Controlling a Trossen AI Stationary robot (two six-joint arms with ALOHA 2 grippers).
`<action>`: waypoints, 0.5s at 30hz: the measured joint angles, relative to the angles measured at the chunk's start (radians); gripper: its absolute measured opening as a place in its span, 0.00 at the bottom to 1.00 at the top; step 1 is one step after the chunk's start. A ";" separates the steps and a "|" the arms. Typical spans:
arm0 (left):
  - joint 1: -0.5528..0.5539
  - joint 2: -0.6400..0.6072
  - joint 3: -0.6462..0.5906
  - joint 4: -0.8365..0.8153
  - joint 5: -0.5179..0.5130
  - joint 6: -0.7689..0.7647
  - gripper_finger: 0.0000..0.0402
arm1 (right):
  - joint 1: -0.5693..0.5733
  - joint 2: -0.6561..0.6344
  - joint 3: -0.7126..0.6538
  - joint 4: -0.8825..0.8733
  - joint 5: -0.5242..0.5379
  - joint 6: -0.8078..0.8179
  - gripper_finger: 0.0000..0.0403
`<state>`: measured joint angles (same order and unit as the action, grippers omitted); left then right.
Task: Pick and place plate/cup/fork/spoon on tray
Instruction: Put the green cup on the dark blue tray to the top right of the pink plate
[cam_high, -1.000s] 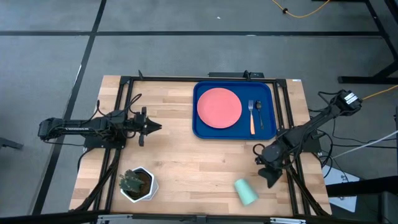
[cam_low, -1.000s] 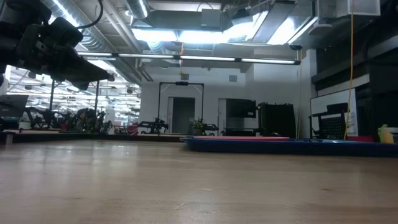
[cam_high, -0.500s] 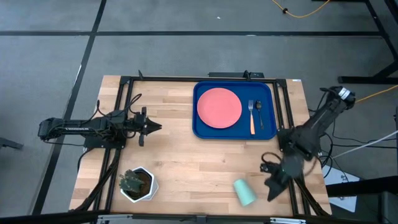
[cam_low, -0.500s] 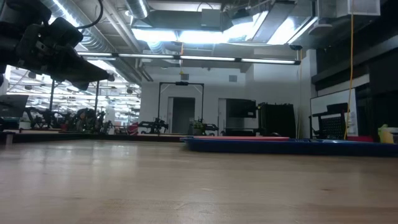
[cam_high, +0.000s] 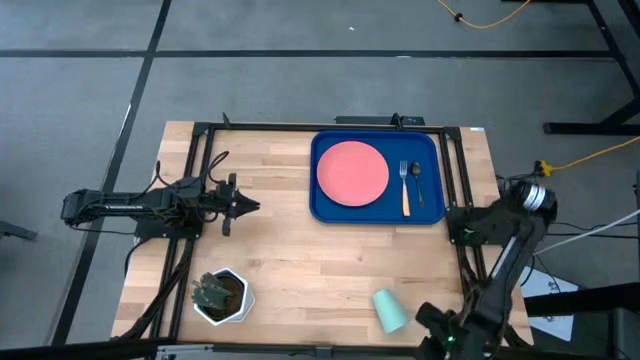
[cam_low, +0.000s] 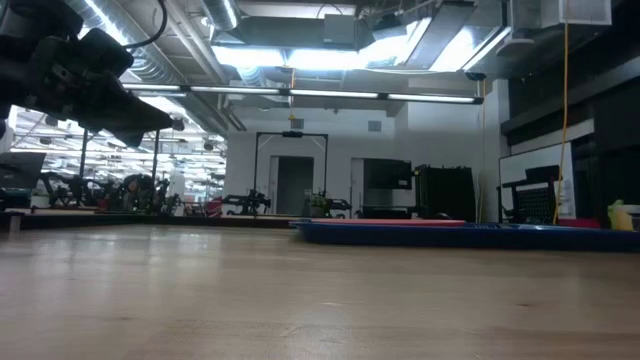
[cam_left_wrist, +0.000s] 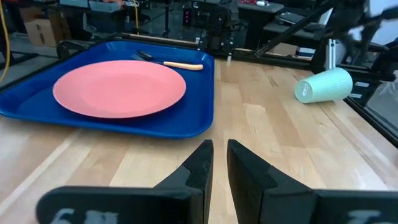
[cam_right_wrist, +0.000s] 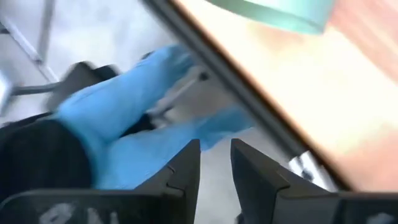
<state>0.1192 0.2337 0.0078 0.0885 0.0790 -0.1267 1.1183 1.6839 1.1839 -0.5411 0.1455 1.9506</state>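
The coral-pink plate (cam_high: 352, 172) lies in the deep-blue tray (cam_high: 325, 212) at the far right of the table. The tan-handled fork (cam_high: 405, 192) and the dark spoon (cam_high: 416, 180) lie beside the plate in the tray. The pale green cup (cam_high: 393, 309) lies on its side on the wood near the near edge, and also shows in the left wrist view (cam_left_wrist: 323, 86). My right gripper (cam_high: 432, 330) is part open and empty, well above the table's near edge, just right of the cup. My left gripper (cam_high: 252, 205) is slightly open and empty, waiting at mid-left.
A white pot with a plant (cam_high: 220, 296) stands at the near left. Black frame rails (cam_high: 462, 200) run along the table's sides. In the right wrist view something bright blue and blurred (cam_right_wrist: 124, 112) shows beyond the table's near edge. Bare wood lies between the tray and the cup.
My right arm has swung quickly from beside the tray's near right corner toward the table's near edge. It has turned about and risen a little beside the cup. The plate, fork and spoon have stayed where they were, but the cup has shifted slightly left.
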 joint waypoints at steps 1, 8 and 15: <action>0.000 0.000 0.000 -0.002 0.007 -0.002 0.10 | 0.000 0.028 0.009 -0.009 0.001 -0.012 0.24; 0.000 0.000 0.000 -0.002 0.079 -0.006 0.10 | 0.000 0.165 0.026 0.000 0.039 -0.070 0.24; 0.000 0.000 0.000 -0.002 0.096 -0.006 0.10 | -0.024 0.195 0.026 -0.001 0.255 -0.076 0.24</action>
<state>0.1193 0.2337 0.0078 0.0860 0.1749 -0.1326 1.0948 1.8786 1.2098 -0.5417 0.4010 1.8748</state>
